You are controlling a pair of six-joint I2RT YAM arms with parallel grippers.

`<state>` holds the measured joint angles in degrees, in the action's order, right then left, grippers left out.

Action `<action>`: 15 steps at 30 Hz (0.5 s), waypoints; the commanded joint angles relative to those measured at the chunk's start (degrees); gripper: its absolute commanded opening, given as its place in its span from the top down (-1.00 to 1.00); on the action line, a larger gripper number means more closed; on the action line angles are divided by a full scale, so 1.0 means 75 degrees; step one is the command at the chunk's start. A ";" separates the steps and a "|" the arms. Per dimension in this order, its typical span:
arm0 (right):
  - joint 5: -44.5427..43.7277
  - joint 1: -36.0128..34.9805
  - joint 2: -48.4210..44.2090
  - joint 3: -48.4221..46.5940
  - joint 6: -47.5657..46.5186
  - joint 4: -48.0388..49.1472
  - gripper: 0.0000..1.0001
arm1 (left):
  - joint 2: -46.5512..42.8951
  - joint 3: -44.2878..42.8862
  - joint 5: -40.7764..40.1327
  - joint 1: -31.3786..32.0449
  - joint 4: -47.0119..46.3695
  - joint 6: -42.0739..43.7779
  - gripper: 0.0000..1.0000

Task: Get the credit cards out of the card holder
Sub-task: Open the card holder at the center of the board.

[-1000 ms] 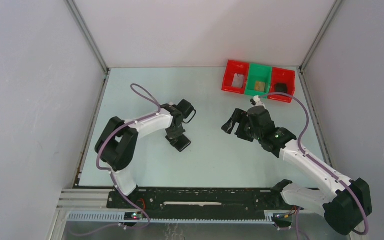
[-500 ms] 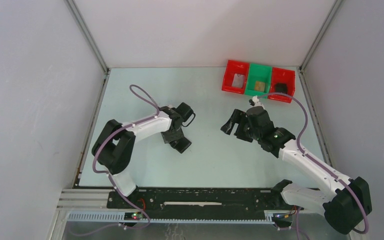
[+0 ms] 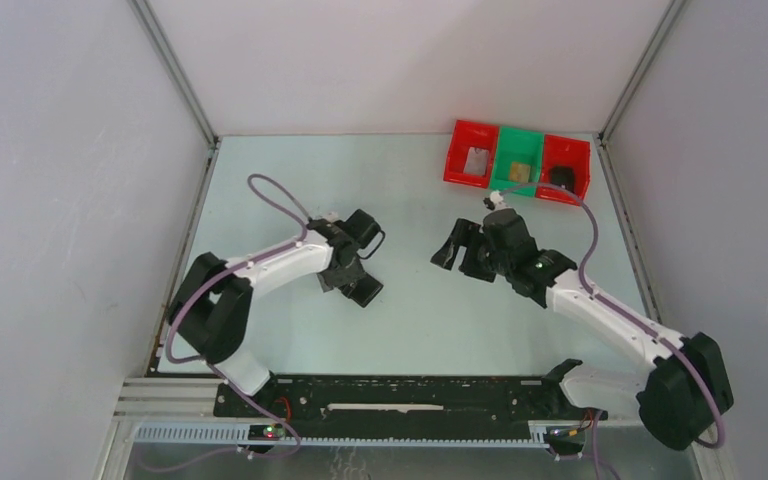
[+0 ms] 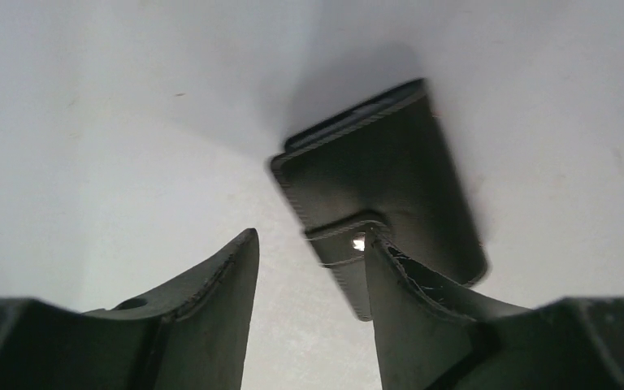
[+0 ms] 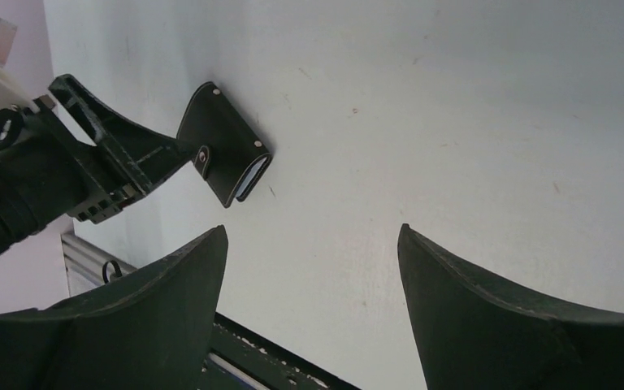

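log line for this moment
holder: closed, on table | left pincer: open, at holder | right pincer: open, apart from holder

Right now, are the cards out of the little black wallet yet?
Not yet. Nothing looks done: the card holder lies folded shut, and a pale edge, probably a card, shows inside its end. In hand: the left gripper has its jaws open right at the holder's tab, and the right gripper hovers open and empty, facing it. Left to do: open the holder and pull the cards out.
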<state>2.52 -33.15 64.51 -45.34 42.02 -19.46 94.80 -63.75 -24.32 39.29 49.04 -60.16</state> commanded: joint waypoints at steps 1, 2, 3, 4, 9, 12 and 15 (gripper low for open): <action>0.1404 -0.0090 0.0945 -0.0478 -0.0688 0.0964 -0.69 | -0.1244 0.1272 0.0595 -0.0814 -0.0791 -0.0324 -0.10; 0.1753 -0.0101 0.1265 -0.0670 -0.0859 0.1123 -0.67 | -0.1507 0.1573 0.0802 -0.0982 -0.1129 -0.0252 -0.09; 0.2016 -0.0137 0.1658 -0.0905 -0.1005 0.1173 -0.65 | -0.1727 0.1806 0.1016 -0.1117 -0.1377 -0.0180 -0.09; 0.2206 -0.0223 0.2046 -0.1187 -0.1194 0.1191 -0.63 | -0.1918 0.2043 0.1153 -0.1208 -0.1683 -0.0061 -0.09; 0.2738 -0.0565 0.3972 -0.2573 -0.1745 0.1243 -0.56 | -0.2337 0.2305 0.1483 -0.1366 -0.2085 0.0242 0.00; 0.3099 -0.0713 0.5191 -0.3225 -0.1747 0.1384 -0.50 | -0.2202 0.2268 0.1736 -0.1488 -0.2173 0.0300 0.03; 0.3461 -0.0831 0.6040 -0.3694 -0.1605 0.1517 -0.38 | -0.1879 0.2206 0.1942 -0.1594 -0.2301 0.0409 0.09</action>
<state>23.03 -38.00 103.28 -69.08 31.31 -10.31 79.11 -47.13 -12.82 28.56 35.24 -59.02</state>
